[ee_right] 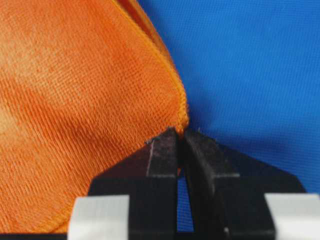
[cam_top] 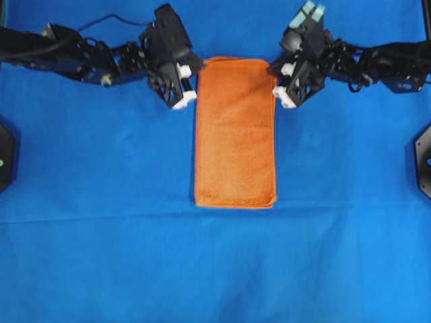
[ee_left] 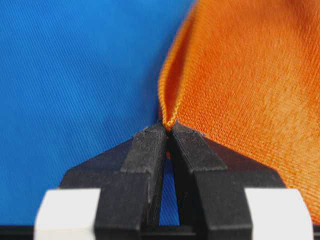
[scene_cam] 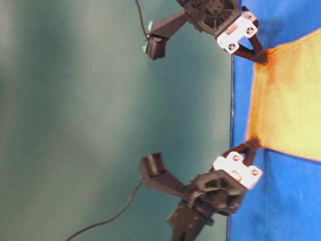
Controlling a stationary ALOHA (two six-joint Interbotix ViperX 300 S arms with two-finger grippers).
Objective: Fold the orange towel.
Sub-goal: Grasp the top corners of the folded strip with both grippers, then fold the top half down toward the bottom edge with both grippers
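blue sheet (cam_top: 101, 202) below; i see left gripper (ee_left: 168, 131) and right gripper (ee_right: 180, 134) each pinching an orange towel (cam_top: 235, 128) corner.

In the table-level view the orange towel (scene_cam: 286, 108) runs off the frame at 3 o'clock, so its far end is unseen. In both wrist views the towel (ee_left: 250, 90) leaves the picture toward 12 o'clock, and the corner pinched between the jaws is in plain view.
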